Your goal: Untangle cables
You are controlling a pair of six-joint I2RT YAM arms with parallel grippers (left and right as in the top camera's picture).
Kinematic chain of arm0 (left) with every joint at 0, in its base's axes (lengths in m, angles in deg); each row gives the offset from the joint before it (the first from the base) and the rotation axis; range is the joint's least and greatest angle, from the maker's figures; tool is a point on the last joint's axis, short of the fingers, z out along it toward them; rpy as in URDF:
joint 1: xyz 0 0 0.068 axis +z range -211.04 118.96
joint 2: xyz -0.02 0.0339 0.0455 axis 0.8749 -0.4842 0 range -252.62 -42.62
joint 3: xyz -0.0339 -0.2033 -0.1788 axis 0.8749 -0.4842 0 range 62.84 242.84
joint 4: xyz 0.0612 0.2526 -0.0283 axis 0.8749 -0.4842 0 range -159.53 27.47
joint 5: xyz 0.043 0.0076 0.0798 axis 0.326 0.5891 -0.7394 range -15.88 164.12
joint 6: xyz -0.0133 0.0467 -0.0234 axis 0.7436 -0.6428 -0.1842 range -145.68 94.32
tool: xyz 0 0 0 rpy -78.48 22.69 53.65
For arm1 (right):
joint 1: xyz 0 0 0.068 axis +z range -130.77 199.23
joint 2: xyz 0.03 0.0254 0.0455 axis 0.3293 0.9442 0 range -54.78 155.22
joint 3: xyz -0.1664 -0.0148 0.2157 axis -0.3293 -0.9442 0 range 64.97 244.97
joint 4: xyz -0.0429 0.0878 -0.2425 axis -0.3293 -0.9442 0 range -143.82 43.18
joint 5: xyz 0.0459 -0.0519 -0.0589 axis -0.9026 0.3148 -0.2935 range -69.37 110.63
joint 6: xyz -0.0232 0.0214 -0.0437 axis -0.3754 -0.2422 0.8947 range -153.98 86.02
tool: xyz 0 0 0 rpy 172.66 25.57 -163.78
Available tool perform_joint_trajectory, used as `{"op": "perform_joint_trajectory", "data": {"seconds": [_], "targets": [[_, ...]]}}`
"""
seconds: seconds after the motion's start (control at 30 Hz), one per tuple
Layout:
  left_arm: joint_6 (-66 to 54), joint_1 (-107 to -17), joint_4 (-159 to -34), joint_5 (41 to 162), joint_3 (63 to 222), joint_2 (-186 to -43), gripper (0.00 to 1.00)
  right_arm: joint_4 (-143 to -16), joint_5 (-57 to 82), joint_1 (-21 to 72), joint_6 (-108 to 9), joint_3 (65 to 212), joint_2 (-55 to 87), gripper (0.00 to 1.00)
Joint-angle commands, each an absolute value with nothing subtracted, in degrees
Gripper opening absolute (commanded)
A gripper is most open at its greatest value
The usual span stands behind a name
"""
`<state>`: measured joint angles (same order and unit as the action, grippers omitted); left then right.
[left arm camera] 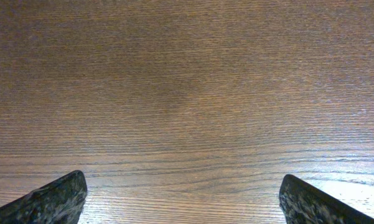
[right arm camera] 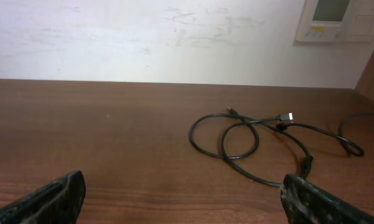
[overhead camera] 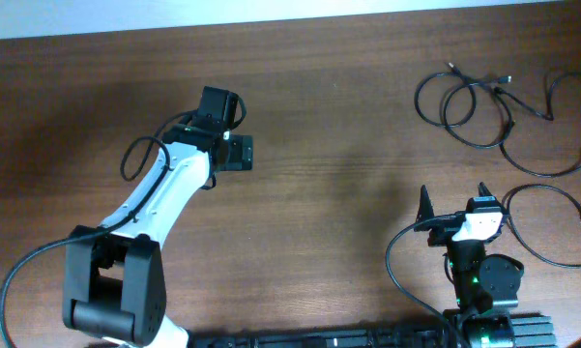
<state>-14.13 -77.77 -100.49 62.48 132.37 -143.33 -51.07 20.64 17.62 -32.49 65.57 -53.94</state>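
Note:
The cables lie in loose overlapping loops at the table's far right; a further black loop curves near the right edge. In the right wrist view the cables cross ahead and to the right, with a small plug end showing. My right gripper stands open, short of the loops, and nothing lies between its fingers. My left gripper hangs open over bare wood left of centre, far from the cables. Its view shows only wood grain between the fingertips.
The wooden table runs back to a pale wall with a white wall panel. Thicker black wires of the arms loop beside the left arm and the right arm's base.

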Motion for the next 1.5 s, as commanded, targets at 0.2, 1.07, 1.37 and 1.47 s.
{"op": "perform_joint_trajectory", "data": {"seconds": [0.2,1.07,1.37,1.47], "targets": [[-15.07,-77.48,-98.28,61.65,132.5,-143.57,0.99,-51.39,21.56,18.14,-32.99,65.29,-54.59,0.99],[-39.71,-75.82,-32.27,75.9,81.29,-94.76,0.99,-51.42,21.56,18.14,-32.99,65.29,-54.59,0.99],[-39.68,-71.69,-29.89,75.86,64.11,-68.75,0.99,-51.42,21.56,18.14,-32.99,65.29,-54.59,0.99],[-39.25,-70.67,-35.92,75.33,63.37,-61.26,0.99,-51.42,21.54,18.14,-32.99,65.29,-54.59,0.99]]}}
